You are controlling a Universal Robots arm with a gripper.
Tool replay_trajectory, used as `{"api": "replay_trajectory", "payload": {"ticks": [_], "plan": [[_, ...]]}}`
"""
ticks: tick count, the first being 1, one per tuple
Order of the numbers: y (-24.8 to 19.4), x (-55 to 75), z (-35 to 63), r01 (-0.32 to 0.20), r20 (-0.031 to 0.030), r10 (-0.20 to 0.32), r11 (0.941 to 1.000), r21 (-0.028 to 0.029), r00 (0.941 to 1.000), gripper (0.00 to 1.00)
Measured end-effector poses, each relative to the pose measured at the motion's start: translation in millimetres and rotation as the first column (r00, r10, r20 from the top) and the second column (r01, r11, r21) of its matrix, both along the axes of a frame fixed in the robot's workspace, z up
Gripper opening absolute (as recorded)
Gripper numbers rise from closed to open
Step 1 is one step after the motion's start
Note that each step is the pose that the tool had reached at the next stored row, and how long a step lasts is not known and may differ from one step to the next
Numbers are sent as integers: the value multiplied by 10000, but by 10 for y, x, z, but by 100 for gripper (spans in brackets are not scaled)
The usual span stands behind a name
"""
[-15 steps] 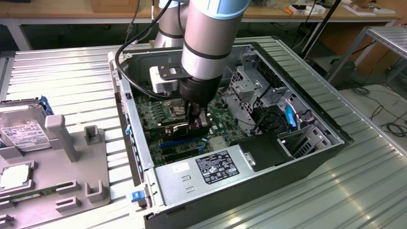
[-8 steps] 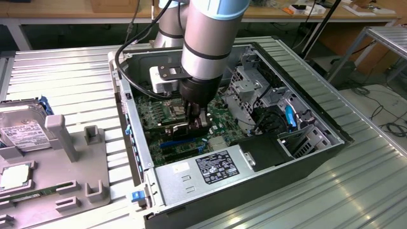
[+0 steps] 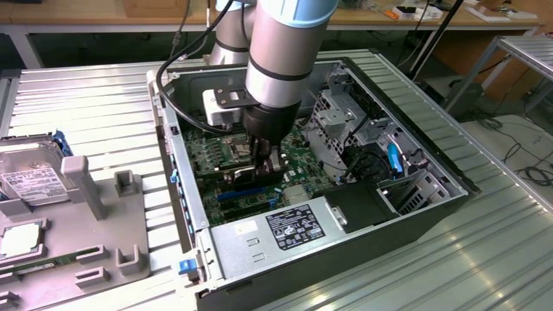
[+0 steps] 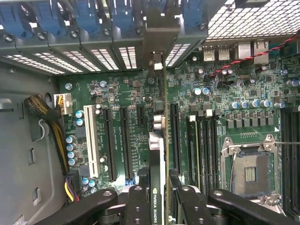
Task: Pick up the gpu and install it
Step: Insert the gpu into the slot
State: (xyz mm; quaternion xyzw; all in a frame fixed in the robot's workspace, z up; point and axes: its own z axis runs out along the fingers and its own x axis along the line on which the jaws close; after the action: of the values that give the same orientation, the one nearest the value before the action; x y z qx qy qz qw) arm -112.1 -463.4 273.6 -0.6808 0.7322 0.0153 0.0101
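Inside the open computer case (image 3: 406, 194), which lies on its side on the ribbed metal counter (image 3: 95, 103), the end effector (image 3: 263, 162) hangs low over the green motherboard (image 3: 207, 152). Its jaws stand narrow, clamped on the gpu (image 4: 157, 159), one black finger (image 4: 138, 201) pressed on each face of the card. The gpu stands on edge, in line with the long card slots (image 4: 125, 140), and its end bracket (image 4: 159, 35) is close to the case's rear slot covers. Whether its lower edge sits in a slot cannot be told.

In the exterior view, the labelled power supply (image 3: 276, 230) lies at six o'clock from the end effector and the metal drive cage (image 3: 333, 123) at two o'clock. Outside the case, at nine o'clock, a grey parts fixture (image 3: 95, 194) rests on the counter with a hard drive (image 3: 26, 178) on it. The wrist view shows the bare processor socket (image 4: 248, 173) well apart from the card.
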Motion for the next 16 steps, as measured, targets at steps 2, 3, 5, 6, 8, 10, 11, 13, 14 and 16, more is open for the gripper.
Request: {"api": "replay_trajectory", "payload": {"ticks": [2,3,5,6,8,10,11,13,14,16], "plan": [[16,0,-6,4,-1,-4,10000,0,10000,27],[23,2,-8,3,-1,-3,10000,2,10000,27],[31,1,-11,3,-1,-3,10000,5,10000,27],[32,1,-12,3,-2,-3,10000,6,10000,27],[33,1,-22,5,2,-5,10000,59,10000,27],[32,1,-38,4,2,-4,10000,76,10000,27],[32,1,-42,4,1,-4,10000,77,10000,27],[32,1,-46,3,0,-3,10000,74,10000,27],[32,1,-47,4,2,-4,10000,77,10000,27],[32,2,-48,4,2,-4,10000,78,10000,27]]}}
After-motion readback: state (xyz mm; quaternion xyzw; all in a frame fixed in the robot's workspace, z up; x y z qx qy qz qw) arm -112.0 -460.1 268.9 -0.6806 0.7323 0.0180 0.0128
